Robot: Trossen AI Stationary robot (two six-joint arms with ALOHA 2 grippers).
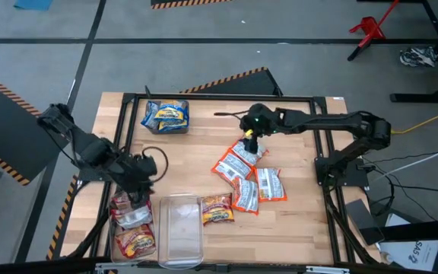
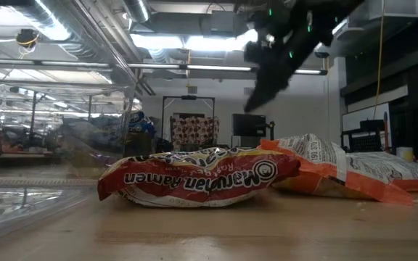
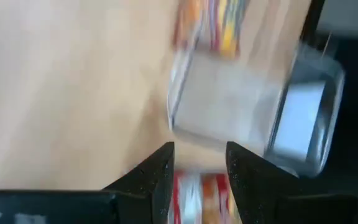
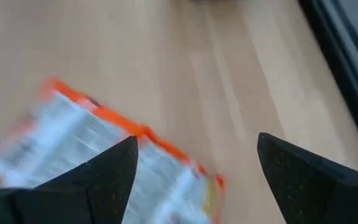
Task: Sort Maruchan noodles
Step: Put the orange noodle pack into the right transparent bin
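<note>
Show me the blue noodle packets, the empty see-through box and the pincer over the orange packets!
blue noodle packets (image 1: 166, 116): high view, on the top packet's yellow middle.
see-through box (image 1: 181, 251): high view, on its bare floor.
right pincer (image 1: 249, 144): high view, between its open fingertips.

Item 1: red-and-yellow crinkly plastic ramen packet, lying flat on the wooden bench, low view. Printed in white letters on its red band, seen upside down: "Maruchan Ramen".

Item 2: orange-and-white crinkly plastic packet just beside item 1 in the same view. Dark print shows on its white face, too small to read.

High and wrist views: packet printing shows as colour only; nothing legible.
</note>
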